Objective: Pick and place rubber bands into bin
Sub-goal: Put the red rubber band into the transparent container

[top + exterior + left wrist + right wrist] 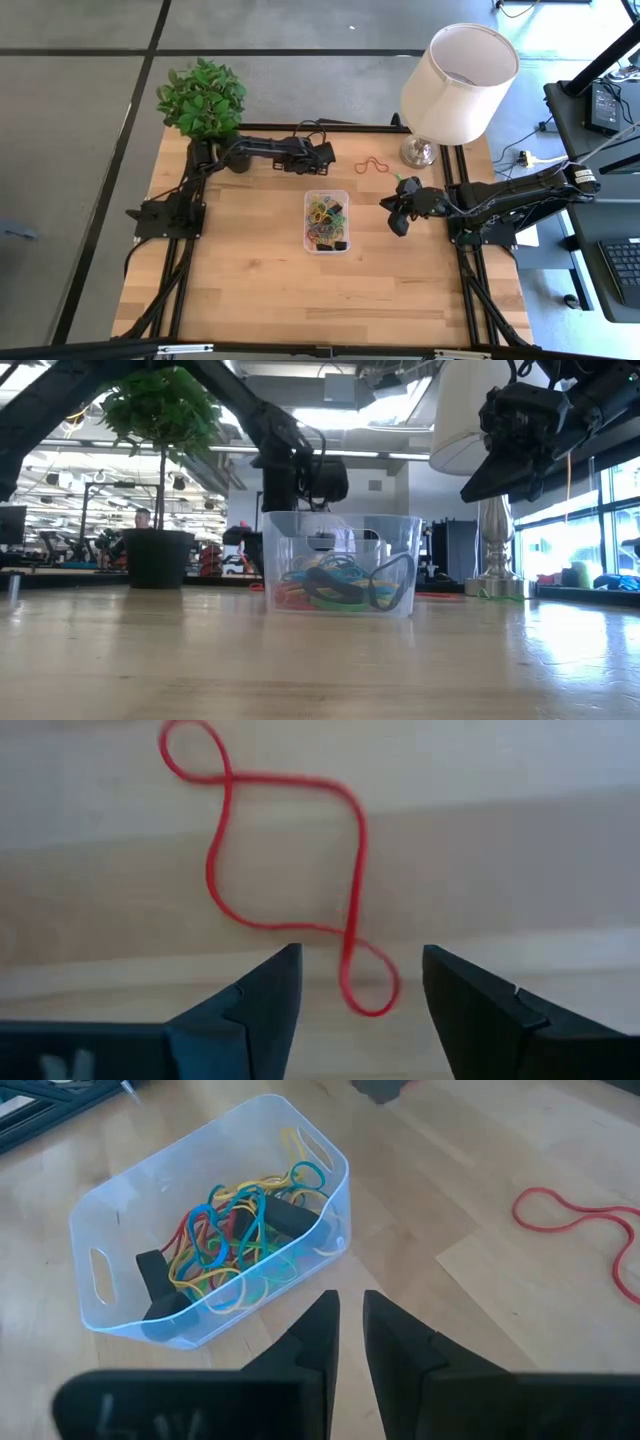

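Now | left hand [360, 995] open, empty | red band [372, 165] long axis across table | bin [327, 222] lengthwise

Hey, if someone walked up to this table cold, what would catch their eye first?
Probably the clear bin at mid-table, heaped with colourful rubber bands. Next, a single twisted red band lying loose on the wood behind the bin, with the left claw open right over it. The big white lamp and leafy potted plant at the back corners stand out too.
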